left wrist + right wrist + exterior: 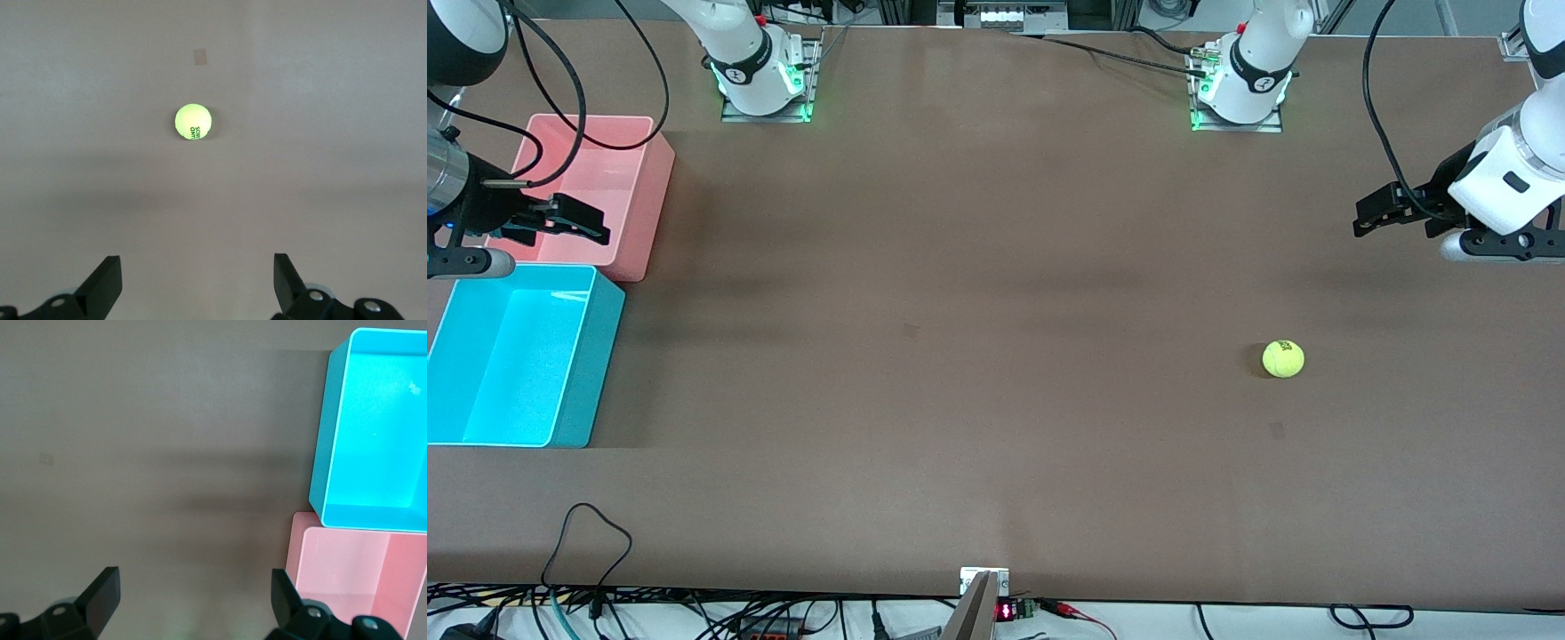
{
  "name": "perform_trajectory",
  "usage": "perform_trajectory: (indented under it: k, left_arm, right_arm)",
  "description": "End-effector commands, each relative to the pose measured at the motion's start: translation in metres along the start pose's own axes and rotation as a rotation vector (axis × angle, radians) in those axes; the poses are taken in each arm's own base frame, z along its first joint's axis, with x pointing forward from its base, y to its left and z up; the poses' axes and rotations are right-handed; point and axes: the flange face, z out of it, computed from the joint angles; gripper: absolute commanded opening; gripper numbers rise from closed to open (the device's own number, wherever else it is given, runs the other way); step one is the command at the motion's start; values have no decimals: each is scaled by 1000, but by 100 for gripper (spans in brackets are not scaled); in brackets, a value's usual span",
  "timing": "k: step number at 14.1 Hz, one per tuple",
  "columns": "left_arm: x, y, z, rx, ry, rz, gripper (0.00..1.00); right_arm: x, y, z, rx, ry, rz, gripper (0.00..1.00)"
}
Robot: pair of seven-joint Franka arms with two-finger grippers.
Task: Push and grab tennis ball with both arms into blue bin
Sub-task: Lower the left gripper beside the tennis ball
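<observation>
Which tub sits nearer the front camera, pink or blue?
The blue bin. It lies lower in the front view, right beside the pink tub, which sits closer to the robot bases. Both are empty.

A brown desk (960,267) carries a ball (1283,358) toward the left arm's end. At the right arm's end sit a blue bin (587,373) and, just beside it and farther from the camera, a pink bin (649,204).

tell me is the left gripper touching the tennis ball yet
Apart. The left wrist view shows bare table between the open left gripper and the tennis ball.
</observation>
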Motion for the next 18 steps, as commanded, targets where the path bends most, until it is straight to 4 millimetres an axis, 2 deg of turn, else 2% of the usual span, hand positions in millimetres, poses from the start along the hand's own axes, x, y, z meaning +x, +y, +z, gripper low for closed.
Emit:
perform_trajectory:
  k: [1, 4, 8, 10, 11, 13, 15, 16, 18]
  left_arm:
    - [-8, -1, -1, 11, -2, 2, 100]
    - [-3, -3, 6, 10, -13, 1, 100]
    - [35, -12, 61, 66, -36, 23, 100]
    - [55, -20, 92, 65, -46, 102, 100]
    - [66, -35, 110, 58, -45, 160, 93]
    - [84, -69, 152, 26, -66, 273, 48]
    - [92, -85, 181, 14, -85, 333, 13]
    - [95, -92, 193, 7, -94, 416, 2]
    - [105, -112, 223, -4, -76, 660, 0]
  right_arm:
    - [-5, -1, -4, 10, -3, 2, 100]
    - [-5, -2, -4, 6, -1, 1, 100]
    - [-4, -5, -6, -2, 11, -7, 100]
    - [-3, -4, -5, -2, 11, -8, 100]
    - [-3, -5, -6, -2, 14, -10, 100]
    - [-2, -7, -7, -2, 21, -13, 100]
    - [-2, -8, -8, -3, 24, -11, 100]
    - [-2, -10, -8, -4, 26, -13, 100]
    - [-1, -9, -8, -4, 29, -11, 100]
